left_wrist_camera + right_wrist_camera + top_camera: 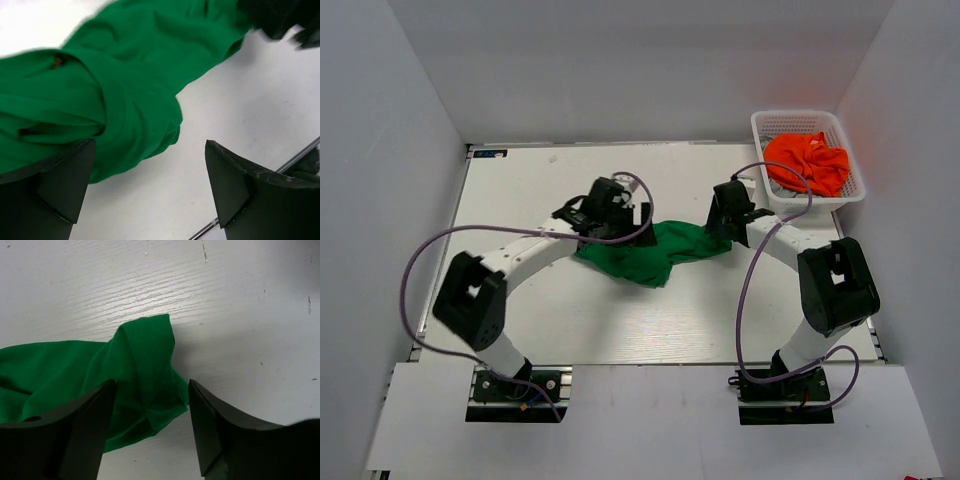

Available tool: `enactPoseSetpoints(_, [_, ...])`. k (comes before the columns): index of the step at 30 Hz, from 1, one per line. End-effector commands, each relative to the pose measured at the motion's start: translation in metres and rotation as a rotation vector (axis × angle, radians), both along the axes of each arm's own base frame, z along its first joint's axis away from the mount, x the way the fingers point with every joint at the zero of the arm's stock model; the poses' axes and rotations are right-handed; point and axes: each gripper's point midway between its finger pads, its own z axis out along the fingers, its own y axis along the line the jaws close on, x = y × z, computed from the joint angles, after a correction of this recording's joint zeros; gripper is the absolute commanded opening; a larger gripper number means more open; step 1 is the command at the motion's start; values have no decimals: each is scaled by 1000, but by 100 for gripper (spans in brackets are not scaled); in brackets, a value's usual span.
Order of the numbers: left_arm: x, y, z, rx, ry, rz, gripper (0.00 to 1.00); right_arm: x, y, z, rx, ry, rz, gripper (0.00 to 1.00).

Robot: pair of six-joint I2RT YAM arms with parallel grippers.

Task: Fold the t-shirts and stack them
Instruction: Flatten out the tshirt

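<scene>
**newbie:** Where was the green shirt [655, 252]?

**me:** Bunched mid-table. I kept left gripper [149, 150] and right gripper [151, 385] released, left above its middle and right at its right end, for spreading it. Orange shirt [807, 162] sat in the far-right-corner basket [760, 125].

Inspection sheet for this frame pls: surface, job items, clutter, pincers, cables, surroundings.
Surface: white table, a few small dark specks, no spills.
Job's things: green t-shirt crumpled mid-table, not folded; orange t-shirt bunched inside the white basket at the far right corner.
Clutter: nothing seen.
Grippers: left pincer open, raised above the shirt's middle; right pincer open, straddling a cloth corner at the shirt's right end.
Cables: purple cables loop free off both arms; the right one arcs across the basket's near rim.
Surroundings: plain white walls on three sides, nothing else seen.
</scene>
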Motion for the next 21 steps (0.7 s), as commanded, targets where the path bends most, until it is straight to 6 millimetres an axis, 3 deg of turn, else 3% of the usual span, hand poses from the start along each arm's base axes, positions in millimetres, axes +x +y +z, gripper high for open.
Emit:
enactPoseSetpoints(1, [-12, -25, -17, 39, 42, -75, 100, 0, -2, 11, 38, -21, -11, 68])
enactPoseSetpoints(4, [-7, -25, -23, 133, 31, -26, 100, 0, -7, 13, 34, -18, -19, 78])
enactPoseSetpoints(5, [-6, -21, -34, 178, 36, 5, 100, 0, -11, 13, 33, -15, -26, 79])
enactPoseSetpoints(8, [-7, -26, -39, 210, 31, 14, 100, 1, -8, 16, 52, -24, -2, 83])
enactPoseSetpoints(10, [-9, -24, -52, 253, 56, 26, 95, 0, -4, 14, 68, -16, 26, 83])
enactPoseSetpoints(12, [-6, -30, -53, 272, 49, 37, 81, 1, -1, 12, 90, -17, 46, 83])
enactPoseSetpoints(14, [-3, -21, -56, 318, 48, 74, 67, 2, 0, 7, 91, -8, 53, 83])
enactPoseSetpoints(19, [3, -17, -66, 400, 42, 124, 67, 9, 5, -3, 115, 13, 74, 83])
enactPoseSetpoints(21, [4, -15, -76, 431, 54, 129, 61, 12, 12, -4, 148, -1, 98, 77])
